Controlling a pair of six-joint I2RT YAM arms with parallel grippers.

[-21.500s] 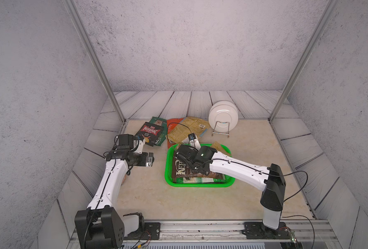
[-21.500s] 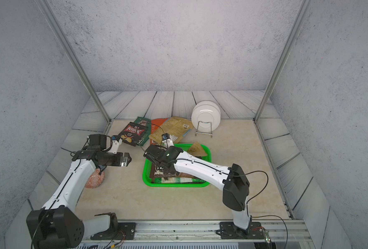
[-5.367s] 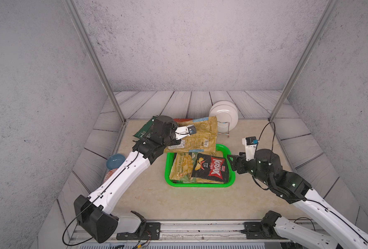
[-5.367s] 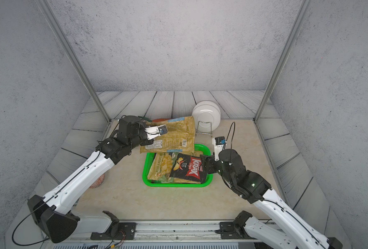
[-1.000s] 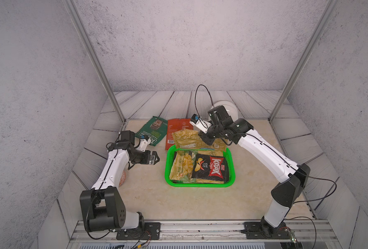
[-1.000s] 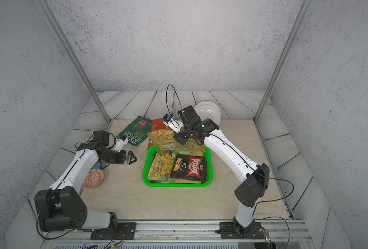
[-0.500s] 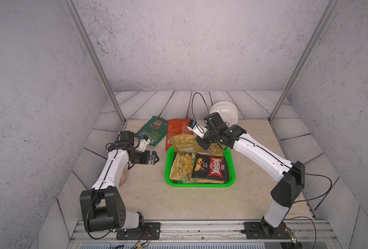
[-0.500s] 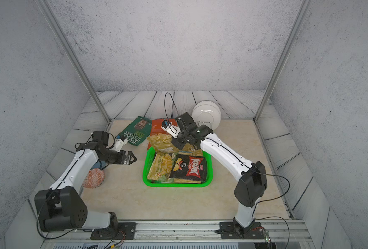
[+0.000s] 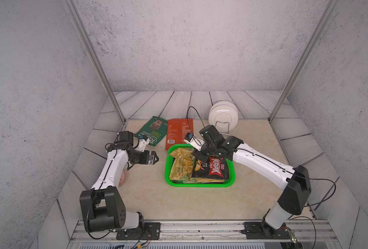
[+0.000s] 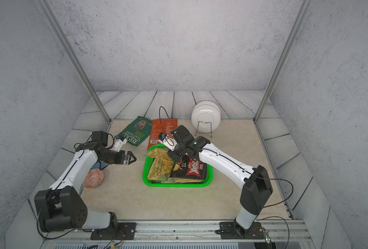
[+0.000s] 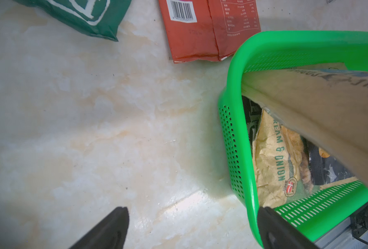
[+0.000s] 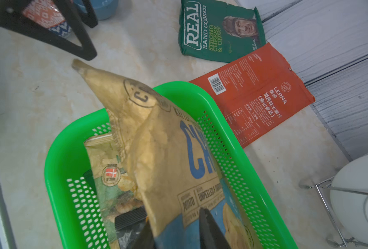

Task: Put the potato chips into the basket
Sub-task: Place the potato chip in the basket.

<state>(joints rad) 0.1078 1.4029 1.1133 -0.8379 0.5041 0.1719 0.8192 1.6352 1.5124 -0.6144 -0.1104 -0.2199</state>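
Since R gripper (image 12: 174, 217) dipped lower vs a sec ago, mustard-yellow chips bag (image 12: 157, 140) now leans inside green basket (image 12: 66, 146), jaws flanking it, can't tell if gripping; L gripper (image 11: 192, 210) unmoved, spread wide.

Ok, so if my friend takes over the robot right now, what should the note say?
Left gripper: open, empty, beside the green basket.
Right gripper: jaws parted around the mustard-yellow chips bag, which leans tilted over the basket.
Done: black KRAK bag and cream-and-onion bag lie in the basket.
Left: settle that bag, then add the green REAL bag and orange-red LERNA bag from the table beyond the basket.
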